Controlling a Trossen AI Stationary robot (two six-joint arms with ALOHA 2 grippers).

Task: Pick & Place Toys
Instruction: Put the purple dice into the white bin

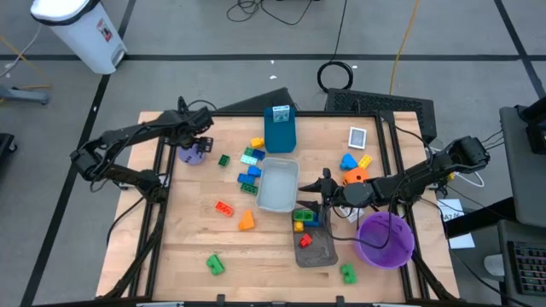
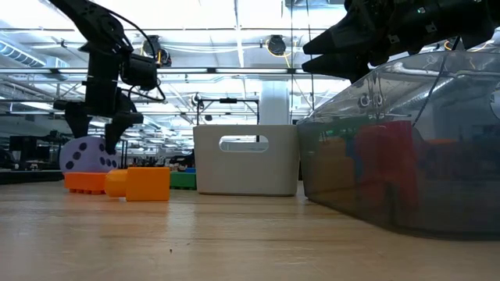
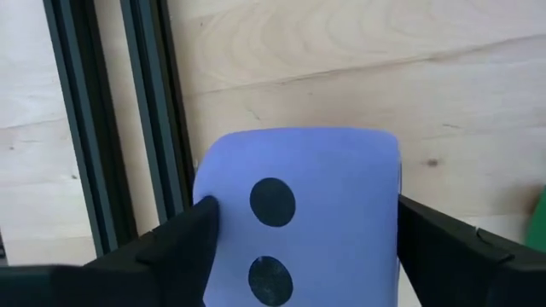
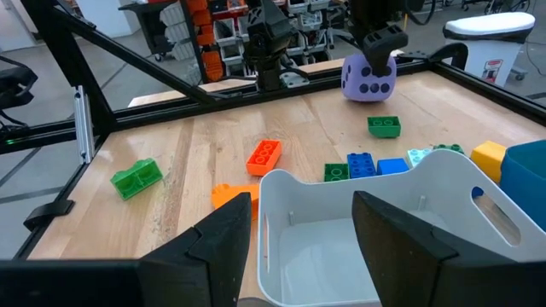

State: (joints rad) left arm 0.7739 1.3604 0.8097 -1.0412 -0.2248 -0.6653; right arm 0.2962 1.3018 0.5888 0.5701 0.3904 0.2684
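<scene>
Left tool straddles the purple die at the table's ten o'clock, fingers touching its sides; right tool part-open, empty.

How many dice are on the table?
2: purple die at the left gripper, left side; orange die beside the right arm. Trays could hide more.

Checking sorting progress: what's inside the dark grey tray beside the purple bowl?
The dark grey tray holds red, yellow, green and blue plastic bricks. The right gripper hides part of them.

Two matte-black jointed arms (thin cables alongside) ending in black wedge-shaped fingers.
</scene>
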